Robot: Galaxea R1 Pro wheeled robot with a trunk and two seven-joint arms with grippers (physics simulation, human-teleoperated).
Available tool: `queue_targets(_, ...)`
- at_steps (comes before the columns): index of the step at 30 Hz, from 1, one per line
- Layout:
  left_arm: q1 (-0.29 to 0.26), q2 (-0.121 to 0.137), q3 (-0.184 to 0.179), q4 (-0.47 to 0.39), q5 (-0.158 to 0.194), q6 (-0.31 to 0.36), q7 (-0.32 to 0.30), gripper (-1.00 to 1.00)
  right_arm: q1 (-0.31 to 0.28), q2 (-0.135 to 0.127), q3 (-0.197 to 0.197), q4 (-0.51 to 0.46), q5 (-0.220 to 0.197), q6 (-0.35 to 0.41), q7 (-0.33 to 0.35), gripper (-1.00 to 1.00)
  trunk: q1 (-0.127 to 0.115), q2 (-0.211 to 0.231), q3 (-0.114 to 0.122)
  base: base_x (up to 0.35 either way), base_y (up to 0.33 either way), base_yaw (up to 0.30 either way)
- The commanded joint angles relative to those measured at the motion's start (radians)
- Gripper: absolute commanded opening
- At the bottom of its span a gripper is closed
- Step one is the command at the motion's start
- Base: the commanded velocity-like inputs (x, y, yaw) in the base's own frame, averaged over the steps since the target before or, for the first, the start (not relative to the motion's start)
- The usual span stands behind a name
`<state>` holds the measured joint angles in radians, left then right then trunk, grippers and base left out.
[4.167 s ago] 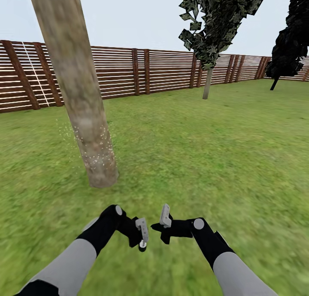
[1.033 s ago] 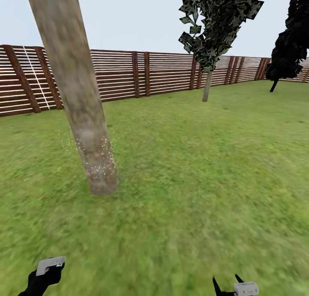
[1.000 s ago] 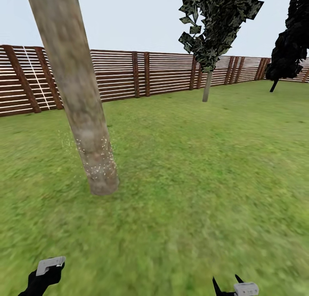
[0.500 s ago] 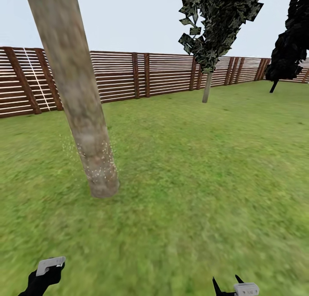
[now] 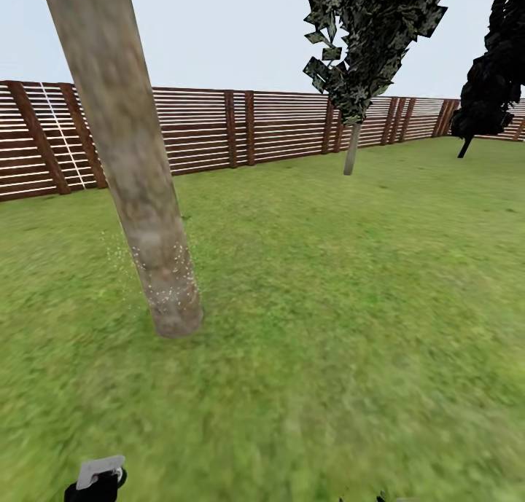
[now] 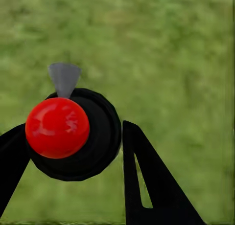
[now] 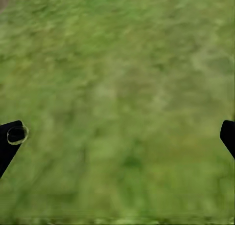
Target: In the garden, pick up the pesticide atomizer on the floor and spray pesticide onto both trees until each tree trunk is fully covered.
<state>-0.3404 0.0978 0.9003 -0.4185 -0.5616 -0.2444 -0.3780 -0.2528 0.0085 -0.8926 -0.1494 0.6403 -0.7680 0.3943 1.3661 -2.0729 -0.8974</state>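
In the left wrist view my left gripper [image 6: 73,142] is shut on the pesticide atomizer [image 6: 58,128], a black round body with a red spot and a grey nozzle, held over the grass floor [image 6: 176,54]. In the head view this gripper [image 5: 98,480] sits at the bottom left edge. My right gripper [image 7: 117,137] is open, with only grass between its fingertips. The near tree trunk [image 5: 138,189] leans, and whitish pesticide specks [image 5: 164,269] dot its lower part. The second tree [image 5: 372,36] stands farther off on a thin trunk [image 5: 352,148].
A brown slatted fence [image 5: 277,127] closes the lawn behind the trees. A dark tree [image 5: 488,72] stands at the far right. Open grass [image 5: 343,305] stretches between me and the second tree.
Both arms have dropped from the middle of the head view to its bottom edge. In the last half second the left gripper sank further and the right one nearly left the picture.
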Motion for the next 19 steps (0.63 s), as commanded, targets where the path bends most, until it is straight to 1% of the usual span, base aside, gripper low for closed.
queue_targets(1,0.000,0.000,0.000,0.004,0.002,0.000,0.000,-1.00,0.000,0.000,-0.002,0.031,-0.002,0.001,0.000,1.00,0.000,0.000,0.000,0.000,0.000,0.000)
queue_targets(3,0.000,-0.001,0.000,0.007,0.002,0.000,-0.001,-1.00,0.001,-0.002,-0.003,0.054,-0.002,0.001,0.001,1.00,0.000,0.000,0.000,0.000,0.000,0.000)
queue_targets(7,0.000,-0.001,0.001,0.007,0.003,0.000,0.000,-1.00,0.001,-0.003,-0.002,0.056,-0.002,0.001,0.001,1.00,0.000,0.000,0.000,0.000,0.000,0.000)
queue_targets(10,0.000,0.004,0.003,0.006,0.009,0.000,0.001,-1.00,0.001,-0.004,-0.002,0.056,-0.002,0.001,0.001,1.00,0.000,0.000,0.000,0.000,0.000,0.000)
queue_targets(13,0.000,0.001,0.002,0.005,0.009,-0.001,0.001,-1.00,0.001,-0.004,-0.002,0.056,-0.002,0.001,0.001,1.00,0.000,0.000,0.000,0.000,0.000,0.000)
queue_targets(19,0.000,0.003,0.003,-0.004,0.009,0.000,0.001,-1.00,0.001,-0.004,-0.002,0.056,-0.002,0.002,0.001,1.00,0.000,0.000,0.000,0.000,0.000,0.000)
